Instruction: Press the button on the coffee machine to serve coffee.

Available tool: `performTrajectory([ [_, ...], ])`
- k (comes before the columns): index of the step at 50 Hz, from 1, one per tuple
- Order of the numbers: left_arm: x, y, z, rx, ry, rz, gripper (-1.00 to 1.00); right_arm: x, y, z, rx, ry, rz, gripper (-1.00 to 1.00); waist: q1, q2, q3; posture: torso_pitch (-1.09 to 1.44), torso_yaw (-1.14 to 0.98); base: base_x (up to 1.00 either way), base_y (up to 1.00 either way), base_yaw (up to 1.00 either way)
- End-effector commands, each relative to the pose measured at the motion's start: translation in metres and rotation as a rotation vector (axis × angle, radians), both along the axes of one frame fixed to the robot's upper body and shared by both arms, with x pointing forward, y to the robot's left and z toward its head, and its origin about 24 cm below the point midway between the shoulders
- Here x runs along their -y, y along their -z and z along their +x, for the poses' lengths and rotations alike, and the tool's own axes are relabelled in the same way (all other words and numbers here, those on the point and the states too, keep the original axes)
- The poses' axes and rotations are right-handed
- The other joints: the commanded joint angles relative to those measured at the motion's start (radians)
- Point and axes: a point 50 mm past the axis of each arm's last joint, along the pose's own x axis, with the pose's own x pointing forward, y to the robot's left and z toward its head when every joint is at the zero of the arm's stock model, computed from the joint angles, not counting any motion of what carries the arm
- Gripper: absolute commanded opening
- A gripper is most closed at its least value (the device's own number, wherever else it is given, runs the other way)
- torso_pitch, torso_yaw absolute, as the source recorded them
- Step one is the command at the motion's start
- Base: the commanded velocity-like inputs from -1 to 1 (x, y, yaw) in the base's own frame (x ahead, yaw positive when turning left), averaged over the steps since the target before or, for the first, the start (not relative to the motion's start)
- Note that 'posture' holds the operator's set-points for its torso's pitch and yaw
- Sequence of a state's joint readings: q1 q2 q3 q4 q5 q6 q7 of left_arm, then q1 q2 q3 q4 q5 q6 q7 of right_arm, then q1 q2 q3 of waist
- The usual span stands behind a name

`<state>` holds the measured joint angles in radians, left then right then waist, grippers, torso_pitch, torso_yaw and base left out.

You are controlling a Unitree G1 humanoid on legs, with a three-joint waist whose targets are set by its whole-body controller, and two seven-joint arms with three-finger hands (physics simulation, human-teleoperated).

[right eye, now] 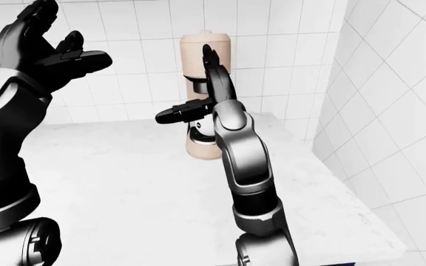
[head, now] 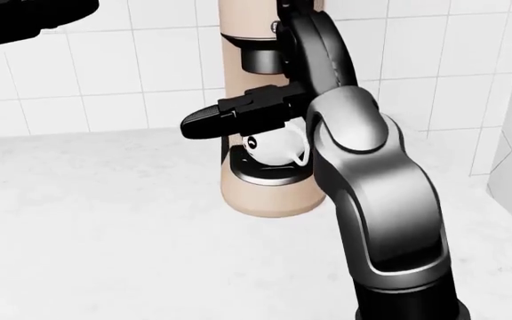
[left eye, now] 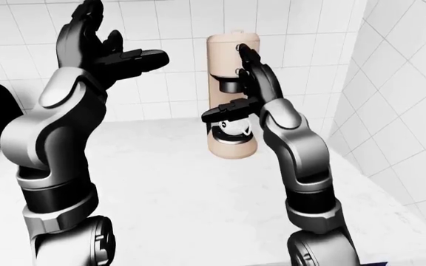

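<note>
coffee machine [left eye: 232,100]: beige, upright, long axis vertical, stood on the white table [left eye: 169,188] against the tiled wall, white cup [head: 274,148] in its bay. right hand [left eye: 251,83]: the nearer one, raised directly before the machine's upper face, fingers [left eye: 247,55] spread and pointing to 12 o'clock, thumb out toward 9 o'clock over the cup. button: hidden by that hand; contact could not be told. left hand [left eye: 98,47]: well apart at 10 o'clock, fingers spread, holding nothing.

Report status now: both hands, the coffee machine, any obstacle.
Left hand open, raised, empty. Right hand open, fingers up against beige cylindrical coffee machine. White cup under spout. Nothing in the way.
</note>
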<state>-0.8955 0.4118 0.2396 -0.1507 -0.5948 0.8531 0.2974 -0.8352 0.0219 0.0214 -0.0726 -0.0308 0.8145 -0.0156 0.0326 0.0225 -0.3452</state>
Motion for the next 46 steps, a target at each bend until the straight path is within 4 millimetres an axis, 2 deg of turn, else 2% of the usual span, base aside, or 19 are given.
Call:
performTrajectory([
  [1, 0.0, -0.016, -0.005, 0.077, -0.001, -0.002, 1.0, -0.001, -0.019, -0.003, 0.091, -0.003, 0.014, 1.0, 0.0, 0.004, -0.007, -0.57, 0.0, 0.0, 0.0, 0.0],
  [31, 0.0, -0.017, -0.005, 0.08, 0.002, -0.003, 1.0, -0.006, -0.019, 0.019, 0.079, 0.005, 0.032, 1.0, -0.002, 0.01, -0.004, -0.57, 0.0, 0.0, 0.0, 0.0],
  [46, 0.0, -0.017, -0.005, 0.081, 0.001, -0.005, 1.0, -0.007, -0.019, 0.021, 0.073, 0.005, 0.037, 1.0, 0.001, 0.008, -0.001, -0.57, 0.0, 0.0, 0.0, 0.0],
])
